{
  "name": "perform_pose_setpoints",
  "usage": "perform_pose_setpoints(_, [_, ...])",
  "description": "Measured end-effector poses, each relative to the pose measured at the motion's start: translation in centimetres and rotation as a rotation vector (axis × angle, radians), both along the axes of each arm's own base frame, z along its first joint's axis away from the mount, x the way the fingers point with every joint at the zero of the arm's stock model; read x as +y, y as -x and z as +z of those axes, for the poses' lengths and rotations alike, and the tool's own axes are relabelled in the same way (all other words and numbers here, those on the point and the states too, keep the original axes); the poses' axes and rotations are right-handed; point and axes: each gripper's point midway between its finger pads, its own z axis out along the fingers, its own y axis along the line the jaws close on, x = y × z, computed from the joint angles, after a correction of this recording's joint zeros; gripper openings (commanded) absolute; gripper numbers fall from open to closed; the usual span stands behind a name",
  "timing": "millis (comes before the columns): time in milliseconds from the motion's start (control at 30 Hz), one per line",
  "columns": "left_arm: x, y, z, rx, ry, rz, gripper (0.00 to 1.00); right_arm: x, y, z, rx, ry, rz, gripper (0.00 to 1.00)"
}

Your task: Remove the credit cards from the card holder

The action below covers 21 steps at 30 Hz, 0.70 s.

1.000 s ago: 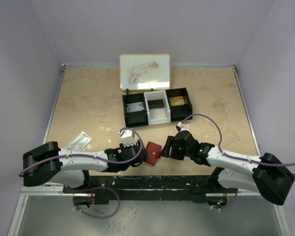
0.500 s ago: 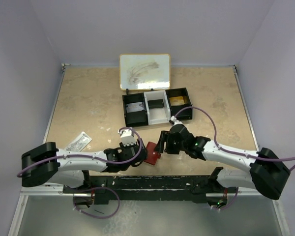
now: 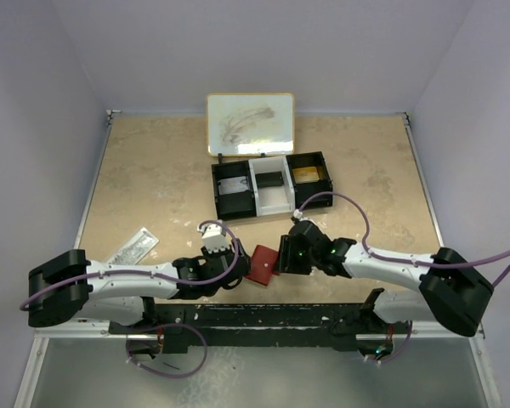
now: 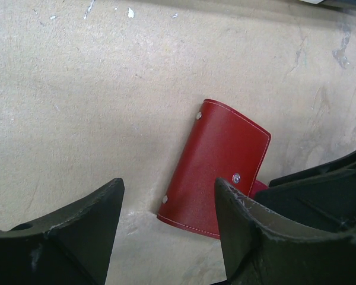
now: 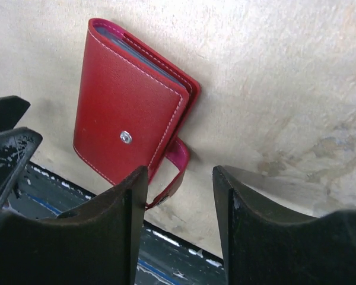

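Red card holder (image 3: 261, 263) lies closed on the table (image 3: 153, 170) (snap up), at 11 o'clock from the right gripper (image 5: 179, 173), whose fingers are parted and empty. Its long axis runs near 12-to-6. The left gripper (image 4: 169, 193), likewise gaping empty, has it at 1 o'clock.

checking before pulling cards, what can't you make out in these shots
- Cards: the card holder is folded shut; right wrist view shows only sleeve edges, so the count is hidden.
- Holder's lower right corner: left wrist view, covered by a finger of the left pincer.
- End of the side tab: right wrist view, behind a finger of the right pincer.
- Contents of the black tray: top view, too small to identify.
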Motion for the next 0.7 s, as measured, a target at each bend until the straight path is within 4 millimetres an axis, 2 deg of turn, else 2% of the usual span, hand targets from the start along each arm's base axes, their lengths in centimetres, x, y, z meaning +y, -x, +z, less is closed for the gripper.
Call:
perform_pose_setpoints(167, [0.04,0.02,-0.09,0.001,-0.002,0.0,0.6,-0.72,0.64,0.1,-0.002,-0.024,-0.02,0.44])
perform_pose_setpoints(333, [0.05,0.03,-0.19,0.002,-0.006,-0.001,0.6,-0.97,0.92,0.11,0.005,-0.043,-0.043,0.26])
perform_pose_setpoints(467, [0.05,0.03,-0.19,0.002,-0.006,-0.001,0.6,-1.07,1.09,-0.24,0.011,-0.057,-0.059,0.19])
perform_pose_setpoints(567, [0.06,0.03,-0.19,0.002,-0.006,-0.001,0.6,-0.65,0.72,0.08,-0.004,-0.08,-0.064,0.04])
perform_pose_setpoints(633, [0.07,0.03,-0.2,0.002,-0.006,-0.001,0.6,-0.5,0.47,0.25,-0.016,-0.086,-0.065,0.0])
perform_pose_setpoints(700, [0.09,0.05,-0.22,0.003,-0.008,-0.001,0.6,-0.61,0.19,0.3,-0.028,-0.078,-0.073,0.0])
